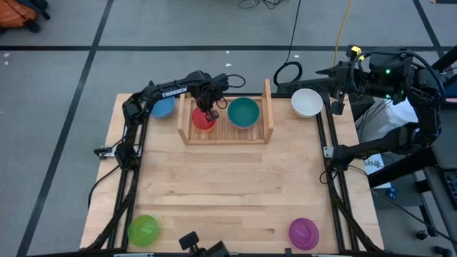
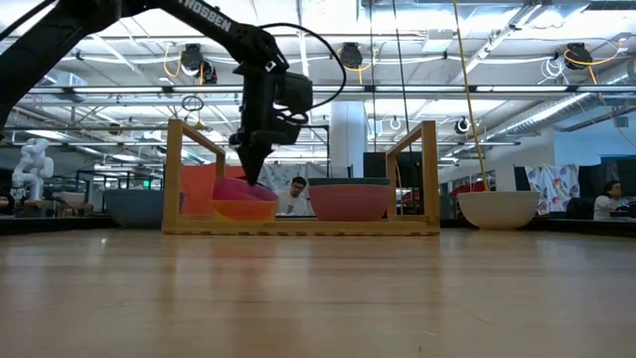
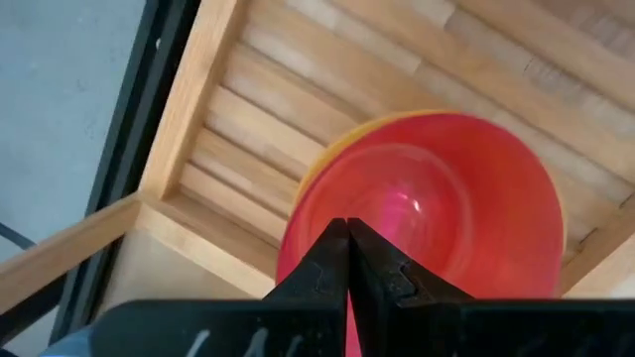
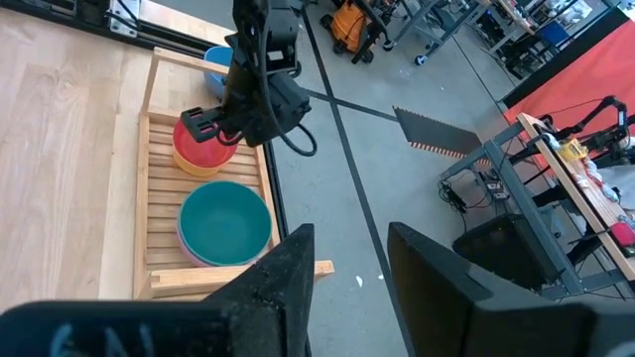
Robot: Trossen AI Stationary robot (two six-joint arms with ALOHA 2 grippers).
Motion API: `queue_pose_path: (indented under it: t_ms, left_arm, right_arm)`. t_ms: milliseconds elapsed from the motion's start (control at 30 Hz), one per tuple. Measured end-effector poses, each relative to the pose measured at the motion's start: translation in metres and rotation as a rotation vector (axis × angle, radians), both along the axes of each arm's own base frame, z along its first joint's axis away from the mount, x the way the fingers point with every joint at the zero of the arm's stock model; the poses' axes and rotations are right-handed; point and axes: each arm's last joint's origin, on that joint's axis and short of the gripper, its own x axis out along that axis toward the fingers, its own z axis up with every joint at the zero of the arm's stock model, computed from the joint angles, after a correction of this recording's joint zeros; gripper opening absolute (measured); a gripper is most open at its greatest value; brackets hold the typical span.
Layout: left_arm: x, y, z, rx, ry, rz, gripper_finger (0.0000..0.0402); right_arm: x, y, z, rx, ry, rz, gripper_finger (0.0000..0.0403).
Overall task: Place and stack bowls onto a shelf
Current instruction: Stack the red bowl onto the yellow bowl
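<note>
The light-wood shelf (image 1: pixel 227 135) stands at the table's far middle. In its left part a red-magenta bowl (image 1: pixel 202 120) sits nested in a yellow bowl (image 4: pixel 189 164). In its right part a teal bowl (image 1: pixel 243 112) sits nested in a pink bowl (image 2: pixel 350 202). My left gripper (image 1: pixel 212 113) is over the red-magenta bowl, shut and empty. My right gripper (image 4: pixel 347 263) is open and empty, beyond the table's far right corner. The blue bowl (image 1: pixel 163 107), white bowl (image 1: pixel 307 103), green bowl (image 1: pixel 143 230) and purple bowl (image 1: pixel 303 233) rest on the table. My left gripper (image 3: pixel 349 248) is shut over the red-magenta bowl's inside, a sliver of red showing between the two fingers. The fingers come from above, pointing down. The bowl sits in the yellow bowl (image 2: pixel 243 210) on the shelf, slightly tilted in the low view.
The shelf's two upright side boards (image 1: pixel 181 114) (image 1: pixel 269 107) flank the bowls. The blue bowl is just left of the shelf, the white one to its right. The green and purple bowls are at the near corners. Bare wood (image 1: pixel 228 185) lies between.
</note>
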Motion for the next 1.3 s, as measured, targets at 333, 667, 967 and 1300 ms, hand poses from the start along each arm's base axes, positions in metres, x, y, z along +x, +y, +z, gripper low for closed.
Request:
queue_pose_path:
  t_ms: [333, 667, 967, 1300]
  left_arm:
    - [-0.004, 0.008, -0.003, -0.010, -0.021, 0.011, 0.0001]
    - [-0.007, 0.013, 0.000, -0.149, -0.136, 0.014, 0.0001]
    - [-0.024, 0.037, 0.000, -0.209, -0.211, 0.208, 0.0001]
    - [-0.033, 0.045, 0.000, -0.193, -0.193, 0.286, 0.0001]
  right_arm:
    - [0.001, 0.000, 0.002, -0.008, -0.015, 0.001, 0.0125]
    - [0.001, 0.000, 0.001, -0.008, -0.014, 0.001, 0.0125]
    - [0.001, 0.000, 0.001, -0.007, -0.013, 0.001, 0.0125]
    - [0.001, 0.000, 0.001, -0.007, -0.012, 0.002, 0.0125]
